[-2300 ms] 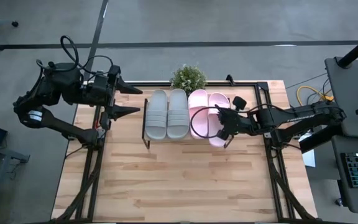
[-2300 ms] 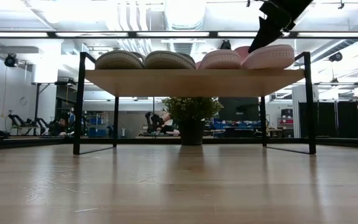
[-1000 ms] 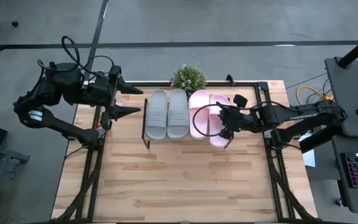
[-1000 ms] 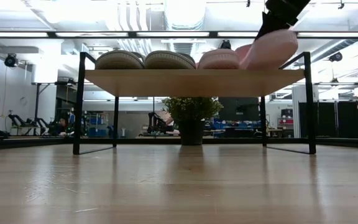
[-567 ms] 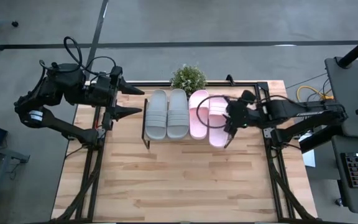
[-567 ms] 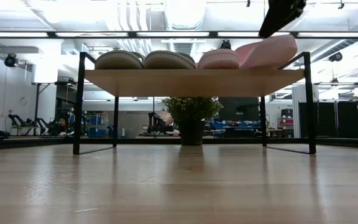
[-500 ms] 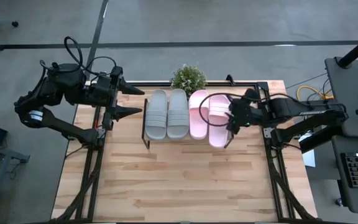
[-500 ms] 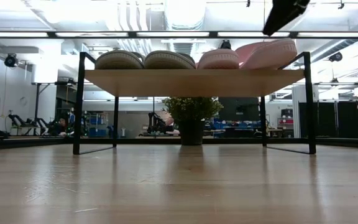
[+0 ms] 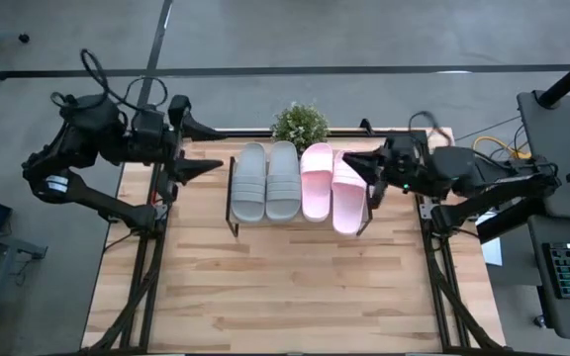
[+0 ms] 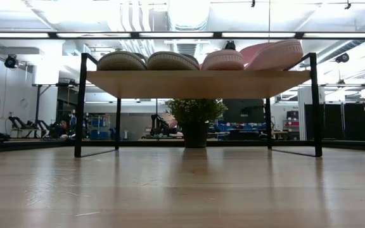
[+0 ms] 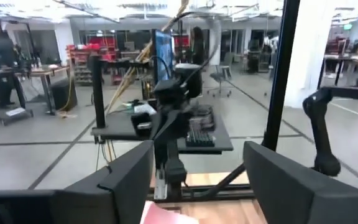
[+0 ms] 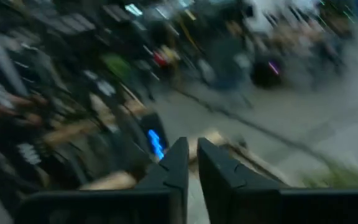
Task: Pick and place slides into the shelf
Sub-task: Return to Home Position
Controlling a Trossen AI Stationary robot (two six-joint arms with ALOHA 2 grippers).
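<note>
A low shelf (image 10: 195,83) with a light wooden plank top and thin black metal legs is seen toward 12 o'clock on the pale wooden counter (image 9: 295,287). Four soft open-toe slides are carried side by side on its top. A first grey-green slide (image 9: 248,183) is set at the 9 o'clock end, and a second grey-green slide (image 9: 283,181) is laid just beside it. A first pale pink slide (image 9: 317,181) follows, and a second pale pink slide (image 9: 348,193) is placed at the 3 o'clock end. In the low view this last slide (image 10: 276,54) is shown tilted, its 3 o'clock edge raised, while the other three are seen lying flat. In the high view it is seen reaching farther toward 6 o'clock than the rest.

The left gripper (image 9: 218,148) is held at 9 o'clock of the shelf, apart from it, with its fingers (image 11: 126,180) spread wide and empty. The right gripper (image 9: 356,163) is held at 3 o'clock of the shelf, just beside the tilted slide. Its fingers (image 12: 178,165) are drawn together with only a thin gap, and nothing is clamped.

A small green potted plant (image 9: 300,124) is seen at 12 o'clock behind the shelf.
</note>
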